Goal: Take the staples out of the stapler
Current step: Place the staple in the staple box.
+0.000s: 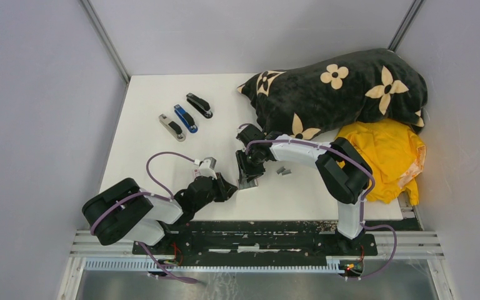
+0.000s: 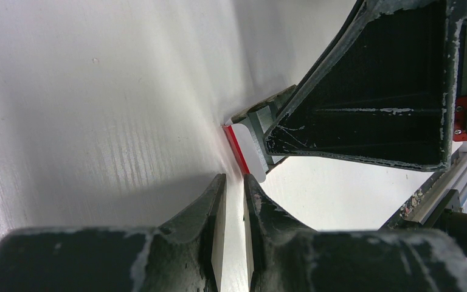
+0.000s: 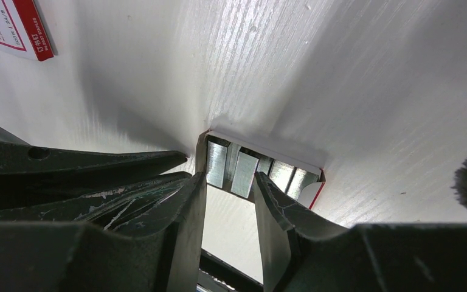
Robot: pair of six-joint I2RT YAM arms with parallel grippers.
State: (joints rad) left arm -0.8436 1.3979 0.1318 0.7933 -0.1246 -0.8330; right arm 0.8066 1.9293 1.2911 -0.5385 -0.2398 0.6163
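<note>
From above, a white table [image 1: 156, 100] between grey walls [image 1: 37, 94] bears three staplers [image 1: 186, 119] far left and loose staples [image 1: 281, 170] beside the right gripper [image 1: 248, 176]; left wrist: the left gripper [image 2: 234, 201] barely parted, empty; right wrist: jaws parted, empty, at an open box [image 3: 261, 145] holding more staples, near a red label [image 3: 27, 30] printed in Chinese.

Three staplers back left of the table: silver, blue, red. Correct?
No: the third is black, not red. The top view shows a silver stapler, a blue stapler and a black stapler back left of the table.
</note>
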